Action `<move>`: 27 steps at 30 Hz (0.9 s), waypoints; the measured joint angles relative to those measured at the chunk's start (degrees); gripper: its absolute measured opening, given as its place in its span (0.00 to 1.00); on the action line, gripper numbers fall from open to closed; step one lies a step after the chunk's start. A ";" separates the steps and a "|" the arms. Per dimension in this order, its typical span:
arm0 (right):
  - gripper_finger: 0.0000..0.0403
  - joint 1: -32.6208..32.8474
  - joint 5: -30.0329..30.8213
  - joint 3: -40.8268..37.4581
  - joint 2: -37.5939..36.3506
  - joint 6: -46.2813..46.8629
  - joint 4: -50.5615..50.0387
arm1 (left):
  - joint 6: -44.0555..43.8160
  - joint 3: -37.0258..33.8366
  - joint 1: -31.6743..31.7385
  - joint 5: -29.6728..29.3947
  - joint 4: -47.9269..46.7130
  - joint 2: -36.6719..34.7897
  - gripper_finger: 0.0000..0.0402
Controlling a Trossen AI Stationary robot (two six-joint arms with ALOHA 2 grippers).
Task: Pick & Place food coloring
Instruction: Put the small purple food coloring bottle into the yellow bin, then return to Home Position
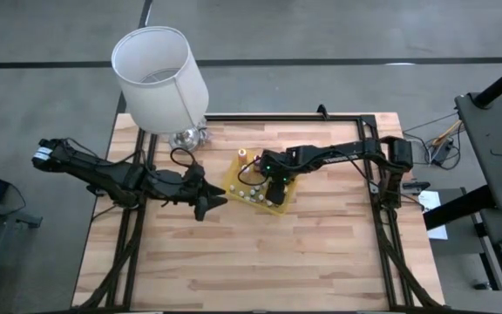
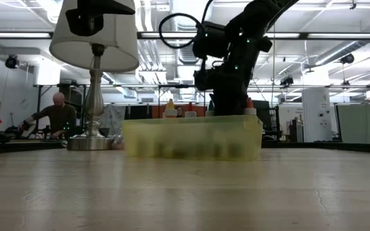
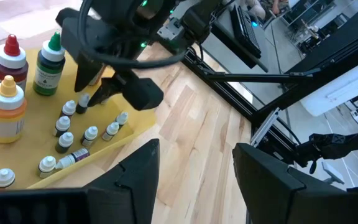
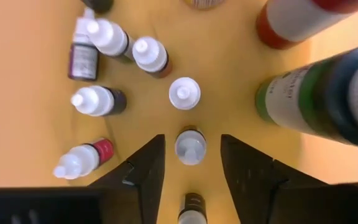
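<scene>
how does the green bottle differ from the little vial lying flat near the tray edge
The green bottle stands upright; the flat vial lies on its side. The green bottle is far bigger, while the flat vial is as small as the other small vials around it. The green bottle has a green pointed cap; the flat vial's cap is pale. Both sit in the yellow tray.

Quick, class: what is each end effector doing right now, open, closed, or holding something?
Left end effector: open, empty, beside the yellow tray.
Right end effector: open, holding nothing, fingers either side of a small vial in the tray.
</scene>
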 joint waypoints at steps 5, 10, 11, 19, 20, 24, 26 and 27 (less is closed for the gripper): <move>0.40 0.00 0.00 0.05 -3.04 0.64 0.20 | 0.00 -0.01 0.01 -0.01 0.00 0.00 0.44; 0.38 0.32 -0.85 2.36 -5.63 0.81 0.06 | 0.52 -0.01 0.01 0.00 0.01 0.00 0.44; 0.38 0.54 -1.25 3.15 -6.23 0.86 0.09 | 0.55 -0.01 0.00 -0.01 0.00 0.00 0.44; 0.30 5.99 -8.62 12.00 -8.52 0.36 0.09 | 0.57 -0.01 -0.01 0.01 0.02 0.00 0.43; 0.28 7.00 -10.10 13.03 -8.72 0.29 0.10 | 0.48 -0.01 -0.01 0.01 0.03 0.00 0.43; 0.20 11.38 -12.06 16.29 -9.15 0.18 0.13 | 0.96 -0.01 -0.08 0.72 0.04 -0.29 0.35; 0.15 13.43 -12.24 17.53 -9.19 0.26 0.19 | 1.43 -0.01 -0.06 1.43 0.04 -0.48 0.30; 0.13 14.46 -12.51 18.07 -9.23 0.33 0.12 | 1.78 -0.01 -0.06 1.99 0.04 -0.50 0.27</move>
